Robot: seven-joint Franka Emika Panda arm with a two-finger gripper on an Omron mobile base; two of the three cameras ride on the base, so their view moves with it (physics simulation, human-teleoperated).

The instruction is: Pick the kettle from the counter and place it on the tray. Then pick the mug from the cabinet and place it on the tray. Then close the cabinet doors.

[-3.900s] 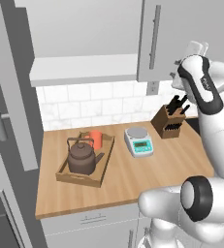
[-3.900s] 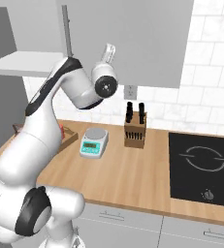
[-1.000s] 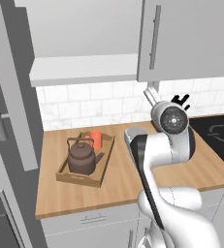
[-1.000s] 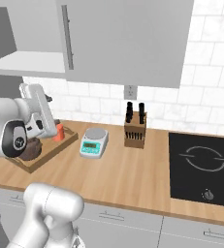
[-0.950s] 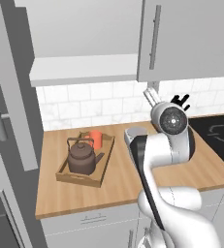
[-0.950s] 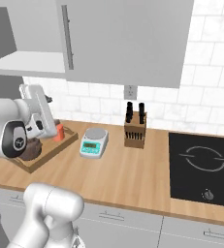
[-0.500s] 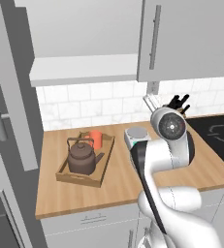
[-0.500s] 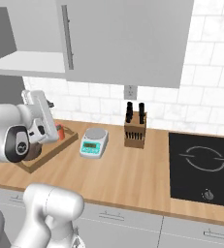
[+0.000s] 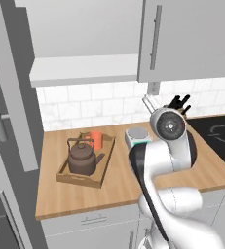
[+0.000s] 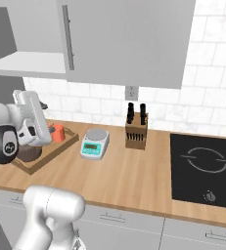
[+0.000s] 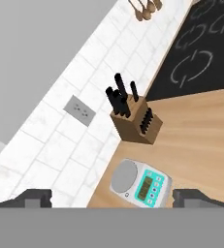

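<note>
No readable writing on scale (image 11: 141, 185) or kettle (image 9: 83, 159).

On the bench (image 9: 80, 194), the tray (image 9: 64, 175) sits at the left, with the kettle (image 9: 83, 159) at its front and the mug (image 9: 96, 140) behind it. Right of the tray lies the scale (image 10: 95, 143), then the knife block (image 10: 136, 131), then the hob (image 10: 204, 168). The mug seems close to the kettle.

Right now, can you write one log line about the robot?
kettle: on tray | mug: on tray | claw: open, empty, in front of scale | cabinet left door: open
</note>
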